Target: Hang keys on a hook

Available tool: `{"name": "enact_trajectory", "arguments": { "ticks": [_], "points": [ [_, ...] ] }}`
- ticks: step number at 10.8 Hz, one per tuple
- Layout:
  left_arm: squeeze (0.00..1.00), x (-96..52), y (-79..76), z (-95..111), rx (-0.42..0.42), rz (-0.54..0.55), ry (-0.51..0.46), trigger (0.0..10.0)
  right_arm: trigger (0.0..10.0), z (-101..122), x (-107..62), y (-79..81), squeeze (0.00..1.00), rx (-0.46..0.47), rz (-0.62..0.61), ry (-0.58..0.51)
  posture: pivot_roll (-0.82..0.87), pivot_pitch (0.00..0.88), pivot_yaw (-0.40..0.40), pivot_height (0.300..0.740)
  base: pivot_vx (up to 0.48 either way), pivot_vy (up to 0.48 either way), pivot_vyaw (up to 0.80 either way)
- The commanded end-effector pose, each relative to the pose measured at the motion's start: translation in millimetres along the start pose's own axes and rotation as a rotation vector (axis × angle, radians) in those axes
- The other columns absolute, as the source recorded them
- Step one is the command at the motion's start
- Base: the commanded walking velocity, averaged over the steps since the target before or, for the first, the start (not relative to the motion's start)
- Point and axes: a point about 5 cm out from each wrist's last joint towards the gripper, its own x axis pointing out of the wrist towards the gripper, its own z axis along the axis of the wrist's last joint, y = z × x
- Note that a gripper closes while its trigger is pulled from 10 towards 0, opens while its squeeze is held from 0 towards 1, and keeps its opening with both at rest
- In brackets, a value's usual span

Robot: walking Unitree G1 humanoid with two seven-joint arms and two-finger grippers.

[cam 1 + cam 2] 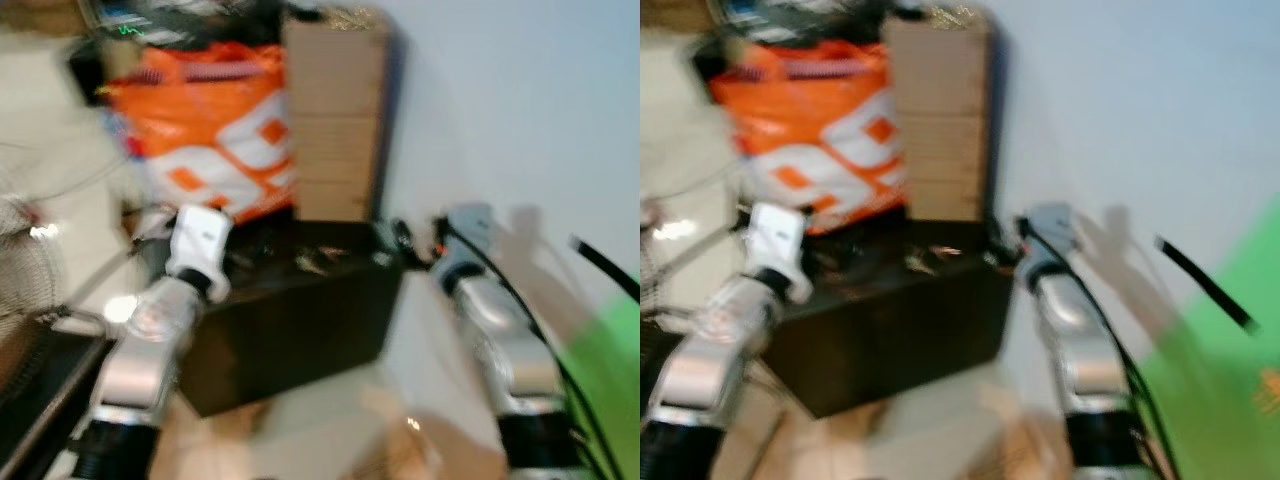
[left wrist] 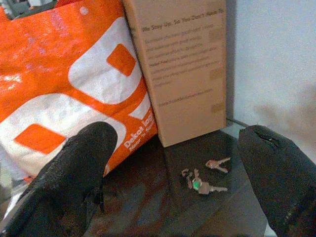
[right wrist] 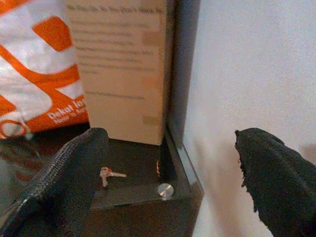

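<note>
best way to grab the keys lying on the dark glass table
The keys lie flat and splayed on the dark glass table, in front of the cardboard box and beside the orange bag. Probably best to come straight down from above and pinch the bunched middle where they join. The left gripper already has its jaws open, but is still well above the table.
</note>
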Motion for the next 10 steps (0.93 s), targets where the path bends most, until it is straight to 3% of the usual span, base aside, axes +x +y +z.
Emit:
{"name": "enact_trajectory", "arguments": {
  "ticks": [1,10],
  "points": [
    [0.22,-0.9,6.9,4,0.021,0.017,-0.008,10.0,10.0,9,2.1,6.4,1.0,0.007,0.018,-0.032,-0.05,0.0,0.018,0.74,0.311,0.0,0.8],
    [0.21,-2.3,4.6,4,0.028,-0.007,-0.006,10.0,10.0,10,-0.1,-5.9,1.0,-0.001,-0.024,-0.04,-0.04,0.0,0.026,0.74,0.305,0.0,0.0]
  ]
}}
